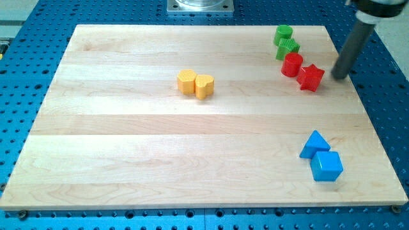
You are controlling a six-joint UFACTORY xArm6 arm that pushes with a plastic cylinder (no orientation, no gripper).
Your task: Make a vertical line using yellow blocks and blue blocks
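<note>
My tip [337, 77] sits near the view's right edge of the surface [128, 160], just right of the red star block [311, 77]; there is no hand here. Two touching yellow blocks [195, 84] sit centre-left; the blue triangle [314, 144] and blue cube [327, 166] touch at bottom right.

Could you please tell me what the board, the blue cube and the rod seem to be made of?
Board: pale wood, probably maple, matte; grain lines and plank seams show.
Blue cube: likely painted wood or plastic, smooth with a slight sheen; uniform colour, no visible grain.
Rod: dark and smooth, perhaps metal or plastic; the look leaves it open. My tip rests right of the red star.
</note>
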